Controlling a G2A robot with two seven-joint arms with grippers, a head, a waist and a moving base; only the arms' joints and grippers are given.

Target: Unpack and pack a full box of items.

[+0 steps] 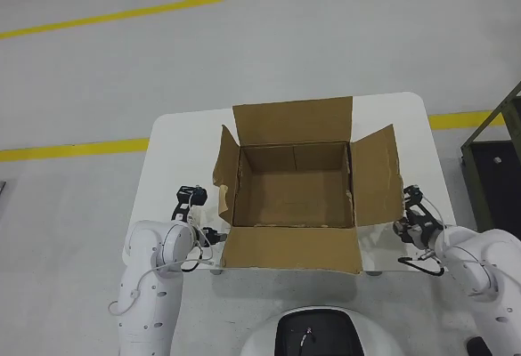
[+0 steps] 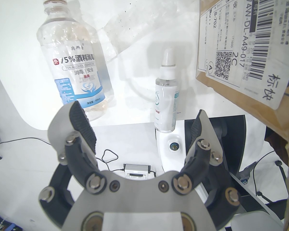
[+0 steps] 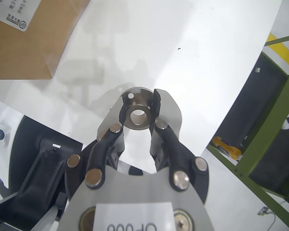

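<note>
An open cardboard box stands mid-table, flaps spread; its inside looks bare. My left gripper is open beside the box's left wall, nothing between its fingers. Beyond it a large clear alcohol bottle and a small spray bottle lie on their sides near the table's front edge. My right gripper hangs above the table to the right of the box, shut on a small metal flanged bushing. From above, the left gripper and the right gripper flank the box.
The white table has bare surface behind and to both sides of the box. A green-framed cart stands just off the table's right edge. Cables and a small grey unit lie on the floor below the front edge.
</note>
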